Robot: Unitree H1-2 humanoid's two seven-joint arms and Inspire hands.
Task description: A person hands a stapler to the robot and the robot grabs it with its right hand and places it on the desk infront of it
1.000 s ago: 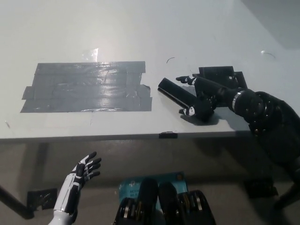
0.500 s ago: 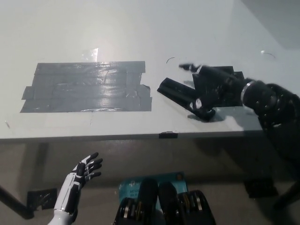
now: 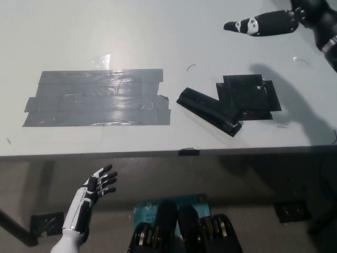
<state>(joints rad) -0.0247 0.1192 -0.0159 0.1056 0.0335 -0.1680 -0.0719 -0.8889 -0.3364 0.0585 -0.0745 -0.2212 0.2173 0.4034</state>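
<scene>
While I scan left to right: white left hand (image 3: pixel 97 184) rests low below desk edge, fingers spread, holding nothing. On grey desk (image 3: pixel 158 31), large patch of dark tape (image 3: pixel 97 98) covers left-centre. Stapler (image 3: pixel 208 111) lies free on desk right of tape, just beside it, angled, far end touching black flat patch (image 3: pixel 247 96). Small black tab (image 3: pixel 188 152) sits on desk's front edge below stapler. Black right hand (image 3: pixel 260 23) is raised at upper right, well apart from stapler, fingers extended, empty; I see nothing between them.
</scene>
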